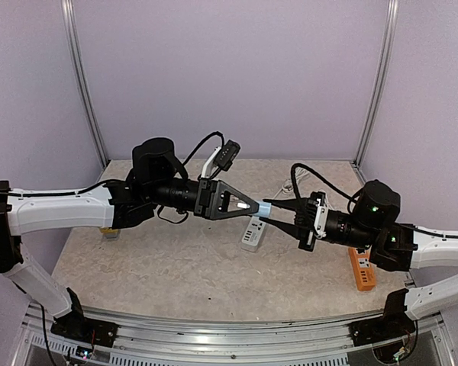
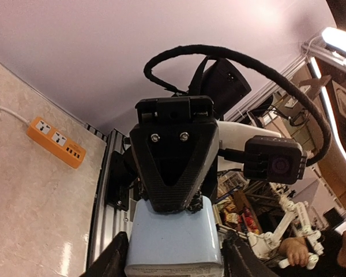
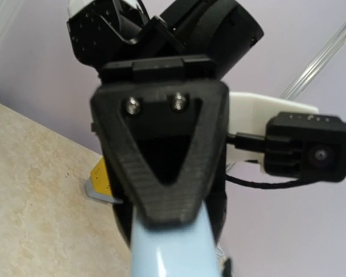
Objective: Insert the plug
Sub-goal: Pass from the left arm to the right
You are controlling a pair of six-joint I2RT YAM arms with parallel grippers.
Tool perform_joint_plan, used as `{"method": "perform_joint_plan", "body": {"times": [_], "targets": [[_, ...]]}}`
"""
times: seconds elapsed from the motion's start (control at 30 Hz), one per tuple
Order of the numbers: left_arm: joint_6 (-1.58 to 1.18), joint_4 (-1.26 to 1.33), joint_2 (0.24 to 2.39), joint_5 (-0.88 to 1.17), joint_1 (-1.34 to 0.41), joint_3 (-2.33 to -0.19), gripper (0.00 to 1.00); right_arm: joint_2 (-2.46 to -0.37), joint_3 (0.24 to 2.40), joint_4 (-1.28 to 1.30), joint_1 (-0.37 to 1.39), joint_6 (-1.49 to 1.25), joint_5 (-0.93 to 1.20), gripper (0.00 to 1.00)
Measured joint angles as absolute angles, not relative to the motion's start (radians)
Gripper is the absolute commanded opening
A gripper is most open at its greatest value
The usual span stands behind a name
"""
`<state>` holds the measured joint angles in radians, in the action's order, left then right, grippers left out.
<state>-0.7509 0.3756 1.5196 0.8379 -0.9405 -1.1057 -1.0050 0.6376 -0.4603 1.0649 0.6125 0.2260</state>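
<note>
Colleague: What can't you make out from your end?

Operator: The plug (image 1: 264,208) is too small in my top view to show detail, and I can't see its prongs anywhere. My left wrist view cuts it off at the bottom edge. My right wrist view is blurred, and the left gripper (image 3: 161,213) covers most of it there.

Colleague: And down on the desk (image 1: 175,267)?

Operator: The white power strip (image 1: 253,235) sits partly under the plug, sockets unreadable. My right arm (image 1: 435,248) hides the far end of the orange power strip (image 1: 362,271). A yellow thing (image 1: 109,231) peeks from under my left arm (image 1: 61,210); I can't tell what it is.
</note>
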Motion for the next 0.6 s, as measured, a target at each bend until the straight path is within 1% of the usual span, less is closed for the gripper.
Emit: {"method": "perform_joint_plan", "body": {"times": [0.07, 0.17, 0.2, 0.4, 0.6], "targets": [[-0.753, 0.375, 1.519, 0.833, -0.939, -1.104, 0.67, -1.003, 0.638, -0.456, 1.065, 0.605, 0.215, 0.0], [-0.748, 0.37, 1.519, 0.826, -0.929, -1.096, 0.95, -0.991, 0.638, -0.451, 1.065, 0.589, 0.177, 0.0], [-0.745, 0.367, 1.517, 0.821, -0.925, -1.093, 0.98, -0.984, 0.638, -0.448, 1.065, 0.582, 0.164, 0.0], [-0.73, 0.333, 1.469, 0.759, -0.892, -1.047, 0.99, -0.941, 0.638, -0.419, 1.065, 0.526, 0.07, 0.0], [-0.722, 0.283, 1.412, 0.638, -0.871, -1.006, 0.99, -0.911, 0.638, -0.364, 1.065, 0.474, -0.063, 0.0]]}}
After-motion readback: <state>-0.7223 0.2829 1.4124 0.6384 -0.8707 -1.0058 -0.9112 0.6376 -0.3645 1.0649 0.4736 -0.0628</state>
